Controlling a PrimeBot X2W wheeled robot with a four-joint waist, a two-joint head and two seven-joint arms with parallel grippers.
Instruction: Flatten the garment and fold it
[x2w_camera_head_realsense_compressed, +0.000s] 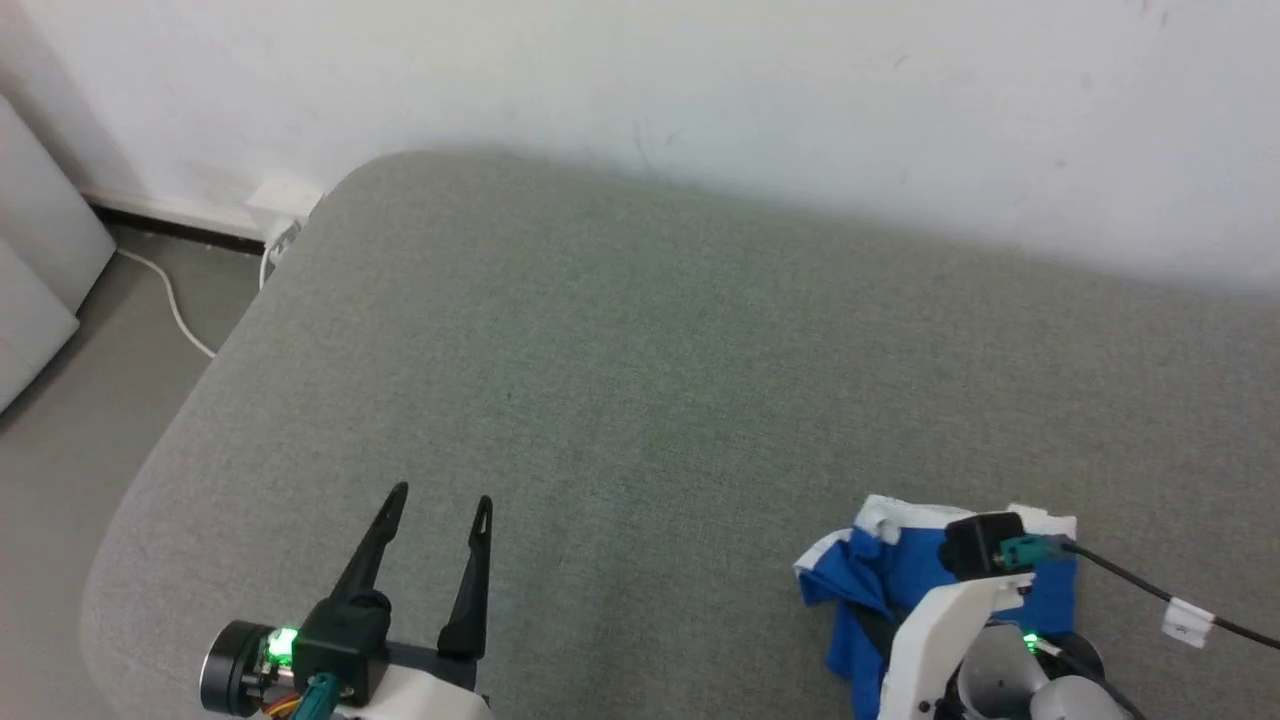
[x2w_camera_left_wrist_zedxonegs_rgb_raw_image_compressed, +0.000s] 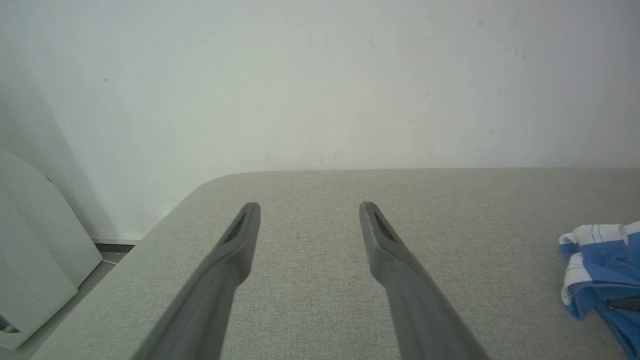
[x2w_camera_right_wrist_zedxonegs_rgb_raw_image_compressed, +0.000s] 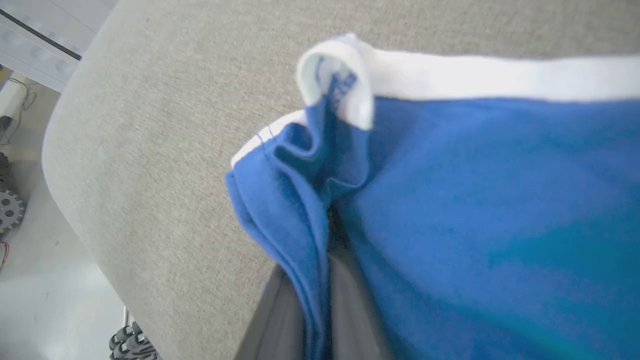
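Against a scuffed white wall stands a grey, fabric-covered counter with rounded corners, and most of its top is bare. Beyond its far left corner, on the pale floor, a thin white cable trails toward the skirting, and a white panel leans at the left edge of the head view. A black cable with a small white tag runs off the right wrist across the counter.

Nothing lies between the left gripper and the cloth. This gripper hovers over the near left part of the counter with its two long dark fingers spread wide and holding nothing.

The garment, bright blue soft jersey shorts with a white band along one edge, sits bunched at the near right of the counter, well apart from the left gripper. It is crumpled, not flat: the blue cloth gathers into deep folds, and one corner of the white band curls over on itself, showing faint blue stitching.

The right gripper is clamped on a doubled fold of the blue cloth, its dark fingers pressed to either side of that fold. In the head view, the right wrist covers part of the heap.
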